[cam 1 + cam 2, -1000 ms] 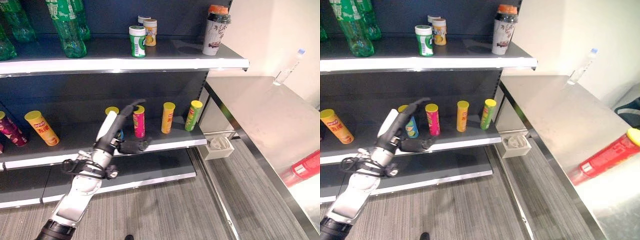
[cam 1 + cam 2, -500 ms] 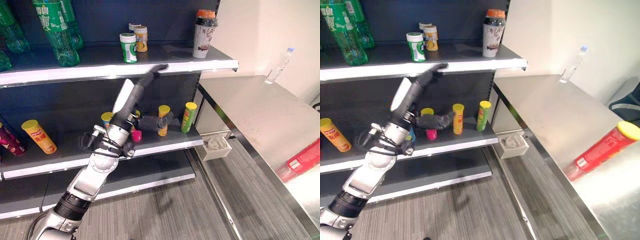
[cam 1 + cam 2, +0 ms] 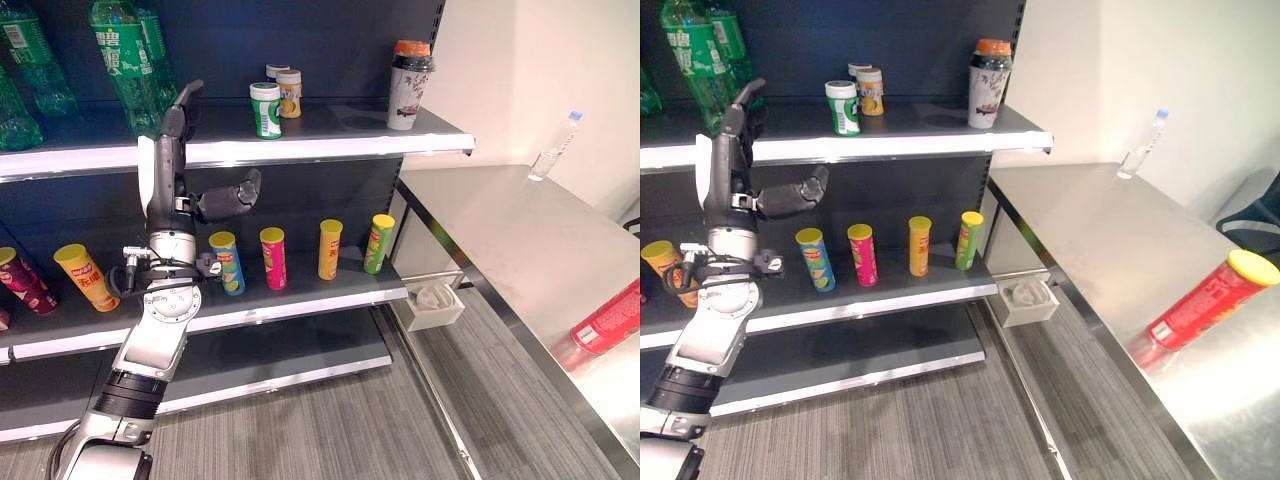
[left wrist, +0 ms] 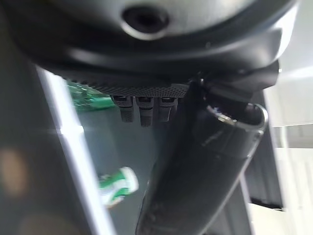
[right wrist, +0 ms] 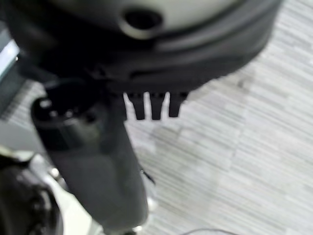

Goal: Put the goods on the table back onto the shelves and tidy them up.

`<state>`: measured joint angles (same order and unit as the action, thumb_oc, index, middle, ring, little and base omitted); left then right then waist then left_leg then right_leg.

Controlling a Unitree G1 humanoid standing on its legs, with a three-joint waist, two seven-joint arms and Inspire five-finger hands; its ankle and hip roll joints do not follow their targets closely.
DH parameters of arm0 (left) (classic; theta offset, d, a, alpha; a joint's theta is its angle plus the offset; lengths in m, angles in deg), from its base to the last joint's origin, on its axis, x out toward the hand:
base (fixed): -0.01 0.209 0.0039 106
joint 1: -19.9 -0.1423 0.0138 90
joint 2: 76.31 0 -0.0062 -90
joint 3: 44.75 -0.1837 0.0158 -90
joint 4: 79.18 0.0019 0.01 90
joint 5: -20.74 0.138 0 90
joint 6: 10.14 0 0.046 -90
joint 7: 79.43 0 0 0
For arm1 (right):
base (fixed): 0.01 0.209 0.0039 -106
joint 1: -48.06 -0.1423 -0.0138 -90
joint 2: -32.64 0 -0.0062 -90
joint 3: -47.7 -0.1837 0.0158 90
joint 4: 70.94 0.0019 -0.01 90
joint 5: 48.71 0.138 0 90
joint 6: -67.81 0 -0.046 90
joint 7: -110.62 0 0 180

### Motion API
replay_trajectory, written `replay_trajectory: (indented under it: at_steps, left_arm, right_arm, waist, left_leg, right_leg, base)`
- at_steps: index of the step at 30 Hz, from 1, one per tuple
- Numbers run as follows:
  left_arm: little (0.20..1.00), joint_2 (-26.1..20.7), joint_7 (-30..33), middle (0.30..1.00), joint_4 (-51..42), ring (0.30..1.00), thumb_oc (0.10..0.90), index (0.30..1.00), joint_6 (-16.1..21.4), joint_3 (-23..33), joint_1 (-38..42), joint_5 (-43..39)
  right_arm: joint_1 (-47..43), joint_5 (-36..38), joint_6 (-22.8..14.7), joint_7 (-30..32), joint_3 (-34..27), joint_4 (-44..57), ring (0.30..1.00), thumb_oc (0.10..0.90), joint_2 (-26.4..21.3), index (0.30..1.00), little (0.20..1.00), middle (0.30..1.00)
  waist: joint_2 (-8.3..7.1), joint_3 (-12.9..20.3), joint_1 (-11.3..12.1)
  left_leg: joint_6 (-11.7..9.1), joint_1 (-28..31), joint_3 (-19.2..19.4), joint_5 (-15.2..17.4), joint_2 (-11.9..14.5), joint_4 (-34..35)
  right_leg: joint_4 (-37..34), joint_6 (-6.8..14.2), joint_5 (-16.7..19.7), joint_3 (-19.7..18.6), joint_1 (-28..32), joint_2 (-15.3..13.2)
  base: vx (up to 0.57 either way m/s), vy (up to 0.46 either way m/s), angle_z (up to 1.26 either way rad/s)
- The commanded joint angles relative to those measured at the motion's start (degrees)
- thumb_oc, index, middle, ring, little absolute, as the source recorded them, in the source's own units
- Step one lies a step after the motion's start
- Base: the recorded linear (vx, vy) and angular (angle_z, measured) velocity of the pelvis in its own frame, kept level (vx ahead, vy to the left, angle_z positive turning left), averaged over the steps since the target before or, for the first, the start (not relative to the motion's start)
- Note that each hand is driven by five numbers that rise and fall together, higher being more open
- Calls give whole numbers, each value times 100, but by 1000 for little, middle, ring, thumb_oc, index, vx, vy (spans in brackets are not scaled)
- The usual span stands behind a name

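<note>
A red chip canister [image 3: 1207, 302] with a yellow lid stands upright on the steel table [image 3: 1110, 230] at the frame's right edge. At upper left the left hand [image 3: 172, 150] is raised against the top shelf's [image 3: 330, 135] front edge, fingers straight, thumb out, grasping nothing. The right hand [image 5: 93, 147] shows over grey floor, fingers released.

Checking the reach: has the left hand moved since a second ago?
Yes. The left hand rose from the lower shelf's cans to the upper shelf edge, fingers open.
</note>
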<state>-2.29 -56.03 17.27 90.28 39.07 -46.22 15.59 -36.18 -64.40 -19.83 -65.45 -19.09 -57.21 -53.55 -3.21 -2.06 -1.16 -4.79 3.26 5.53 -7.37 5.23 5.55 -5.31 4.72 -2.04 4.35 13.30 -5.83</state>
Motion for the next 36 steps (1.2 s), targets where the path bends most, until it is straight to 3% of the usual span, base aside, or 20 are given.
replay_trajectory:
  at_steps: [1, 4, 6, 10, 22, 36]
  left_arm:
    - [900, -121, 253, 900, 640, 900, 800, 900, 381, 96, 1823, -313]
    - [900, -134, 288, 900, 1196, 900, 800, 900, 347, -46, 2047, -511]
    - [900, -218, 292, 900, 2044, 900, 800, 900, 303, -300, 2561, -881]
    - [900, -370, 334, 900, 2589, 900, 800, 900, 287, -511, 3012, -1022]
    - [900, -765, 494, 900, 3239, 900, 800, 900, 285, -811, 3820, -1216]
    - [900, -314, 236, 900, 4040, 900, 800, 900, 264, -1014, 4035, -1884]
  right_arm:
    - [-421, -158, 86, 42, 124, -574, 900, 800, -360, 900, 900, 900]
    - [-437, -156, 97, 35, 118, -603, 900, 800, -386, 900, 900, 900]
    - [-486, -83, 101, 47, 98, -610, 900, 800, -426, 900, 900, 900]
    - [-526, 35, 105, 68, 53, -616, 900, 800, -458, 900, 900, 900]
    - [-482, 261, 93, 83, -10, -638, 900, 800, -550, 900, 900, 900]
    - [-501, 411, 40, 59, 115, -456, 900, 800, -546, 900, 900, 900]
  waist:
    - [441, 192, 86]
    - [470, 202, 20]
    - [526, 210, -80]
    - [558, 210, -145]
    - [615, 273, -265]
    - [586, 219, -401]
  left_leg:
    - [-236, 248, -103, 432, 259, -55]
    - [-250, 298, -68, 489, 254, -55]
    - [-258, 321, -18, 488, 259, -55]
    - [-263, 326, 30, 483, 262, -55]
    - [-261, 368, 166, 522, 252, -55]
    - [-277, 330, 270, 493, 300, -55]
  right_leg:
    - [461, 242, -179, 43, -427, 81]
    - [469, 260, -224, 12, -400, 61]
    - [483, 284, -213, -22, -433, 44]
    - [492, 316, -196, -56, -478, 25]
    - [423, 379, -147, -125, -482, -38]
    - [379, 379, -103, -220, -573, -8]
  base:
    - [49, 6, -5]
    - [30, 4, -3]
    - [0, 0, 0]
    - [9, 0, -3]
    - [12, 4, -6]
    - [1, -13, -5]
